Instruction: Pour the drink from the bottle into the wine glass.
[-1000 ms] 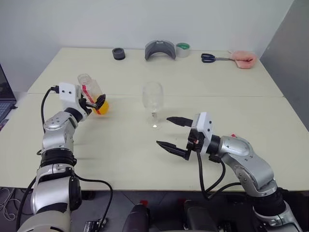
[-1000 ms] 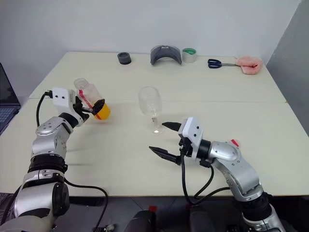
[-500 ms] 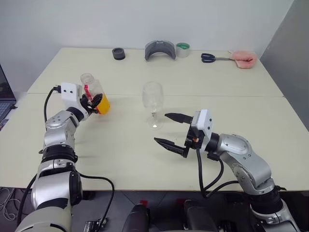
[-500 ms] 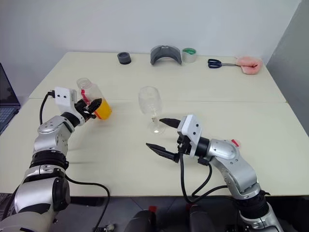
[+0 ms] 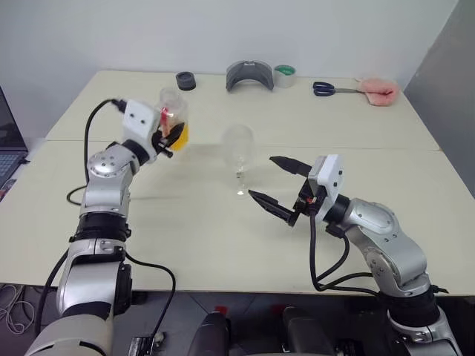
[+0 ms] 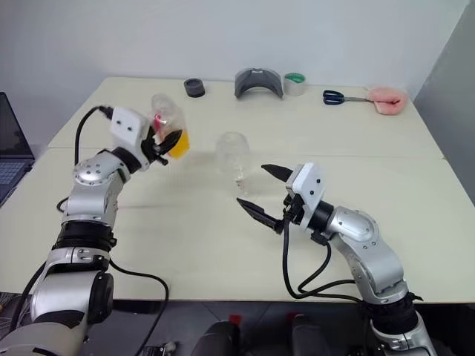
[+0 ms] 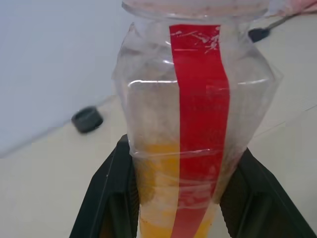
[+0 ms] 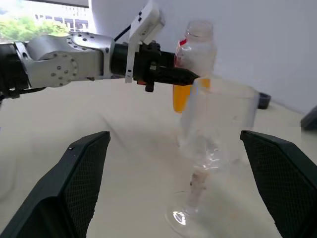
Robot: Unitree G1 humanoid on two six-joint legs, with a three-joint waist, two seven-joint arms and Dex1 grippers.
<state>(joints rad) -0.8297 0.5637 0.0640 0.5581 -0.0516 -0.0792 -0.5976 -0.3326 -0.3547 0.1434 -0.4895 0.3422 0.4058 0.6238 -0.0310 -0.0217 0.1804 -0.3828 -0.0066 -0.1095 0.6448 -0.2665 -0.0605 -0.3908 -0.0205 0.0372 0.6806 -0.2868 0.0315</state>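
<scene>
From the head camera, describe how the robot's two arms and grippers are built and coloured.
Both arms are silver-grey metal segments joined by black joints. Each wrist carries a white box-shaped module with a black cable looping back along the arm. The left gripper and right gripper each have two black, tapering fingers; the right wrist view shows a fine mesh-like texture on their inner faces.

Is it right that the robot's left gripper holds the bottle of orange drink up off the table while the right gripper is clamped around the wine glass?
Not quite. The left gripper does hold the bottle up, but the right gripper is open and apart from the wine glass, which stands alone on the table. The left eye view shows this.
</scene>
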